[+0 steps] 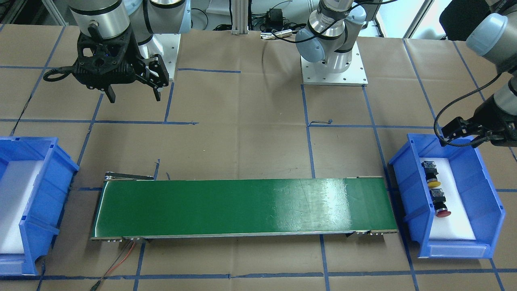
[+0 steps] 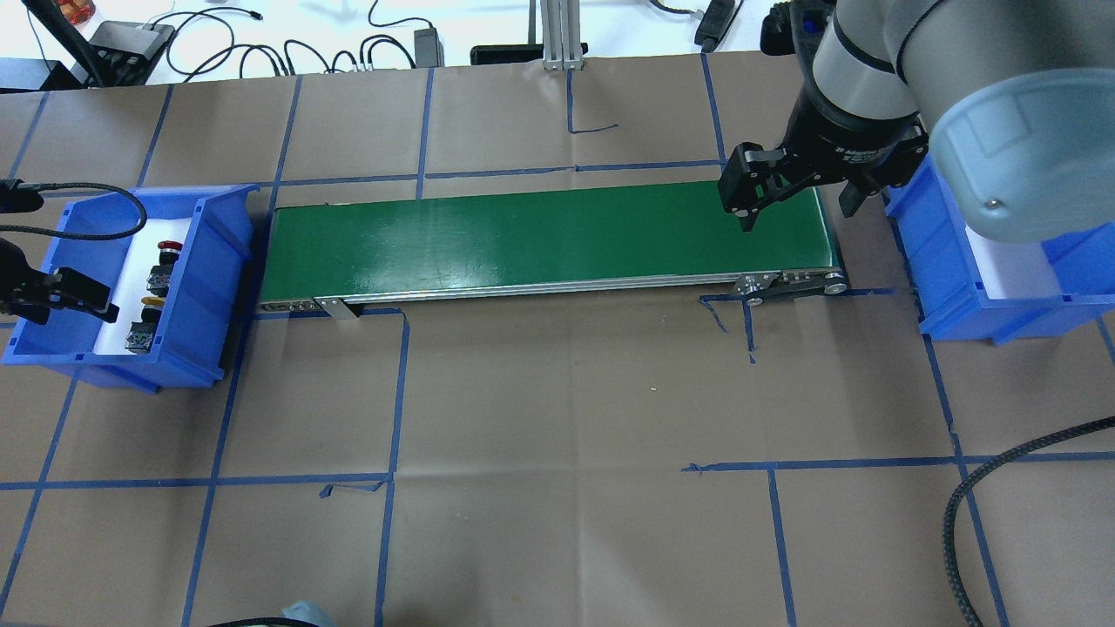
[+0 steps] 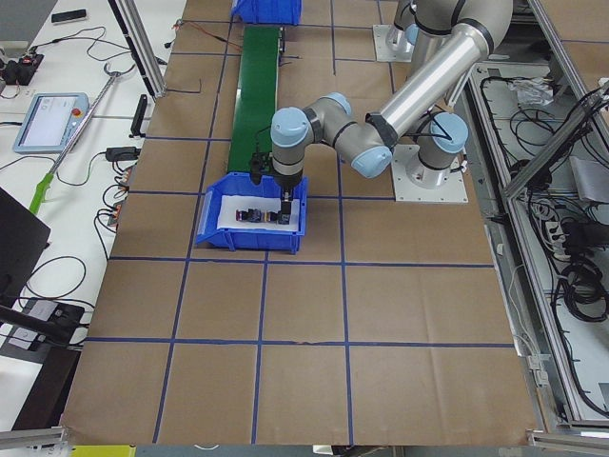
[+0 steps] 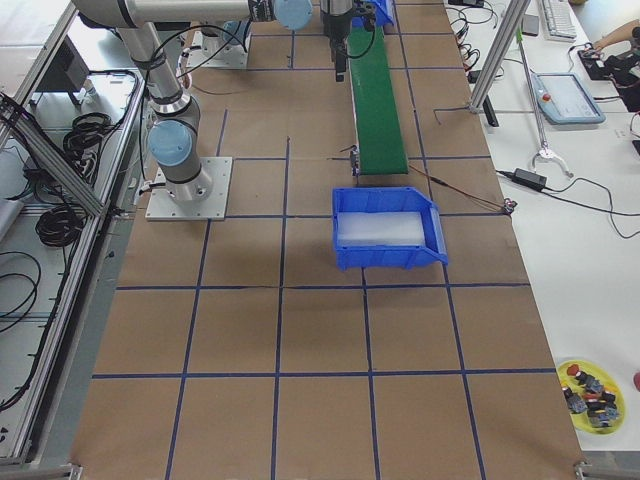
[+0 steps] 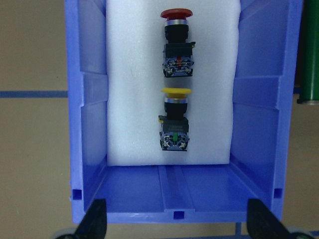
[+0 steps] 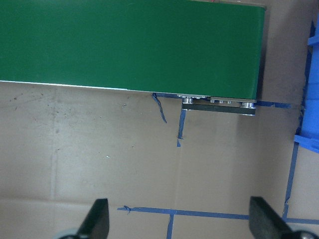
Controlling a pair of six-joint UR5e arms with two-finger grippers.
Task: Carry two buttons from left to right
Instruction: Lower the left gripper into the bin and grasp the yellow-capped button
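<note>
Two buttons lie end to end on white foam in the left blue bin (image 5: 89,124). The red-capped button (image 5: 177,45) is the farther one, and the yellow-capped button (image 5: 174,119) lies nearer my left gripper (image 5: 177,224). That gripper hovers open over the bin's robot-side end, touching nothing. Both the yellow button (image 1: 432,176) and the red button (image 1: 441,204) also show in the front view, below the left gripper (image 1: 456,133). My right gripper (image 2: 797,205) hangs open and empty above the bare table on my side of the green conveyor belt (image 2: 540,235), near its right end.
A second blue bin (image 2: 984,305) with a white foam floor stands past the belt's right end, holding nothing I can see. The belt (image 1: 242,206) lies between the two bins. Brown paper with blue tape lines covers the table.
</note>
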